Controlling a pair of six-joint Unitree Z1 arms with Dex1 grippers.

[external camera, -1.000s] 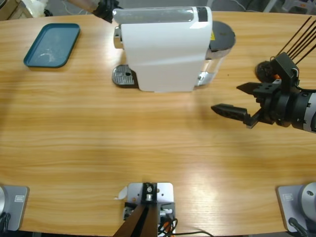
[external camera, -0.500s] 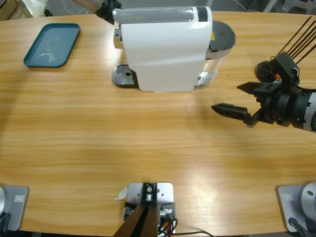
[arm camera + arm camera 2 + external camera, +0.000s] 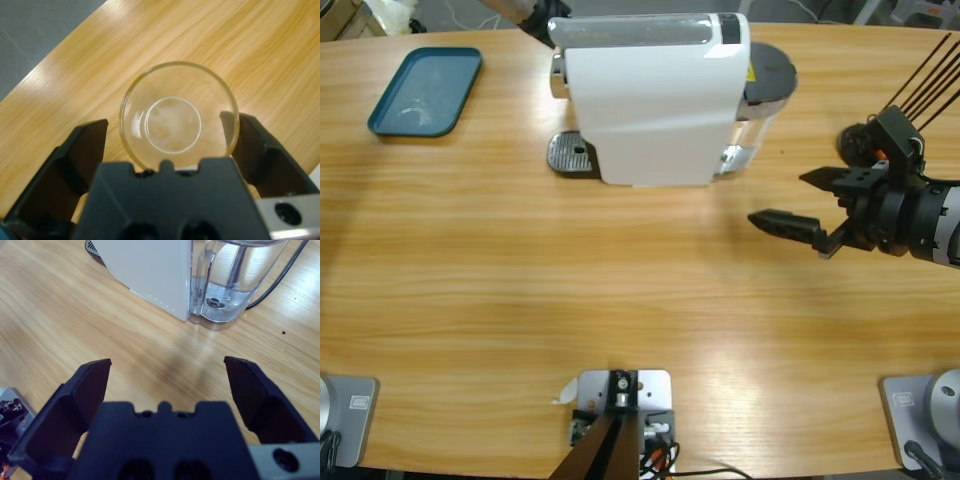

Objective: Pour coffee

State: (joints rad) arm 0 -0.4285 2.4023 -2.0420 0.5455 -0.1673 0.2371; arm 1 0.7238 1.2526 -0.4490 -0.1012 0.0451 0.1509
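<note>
- Hovering over the wooden table, the right gripper had jaws spread, empty, pointing toward the white coffee machine.
- The left gripper was open at a clear glass tumbler.

White coffee machine, teal tray, wood-grain table.

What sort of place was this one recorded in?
Probably a lab or office test bench, not a home kitchen: a long wooden table carries a white coffee machine, a teal tray and a clear glass, with two robot arms at it.
</note>
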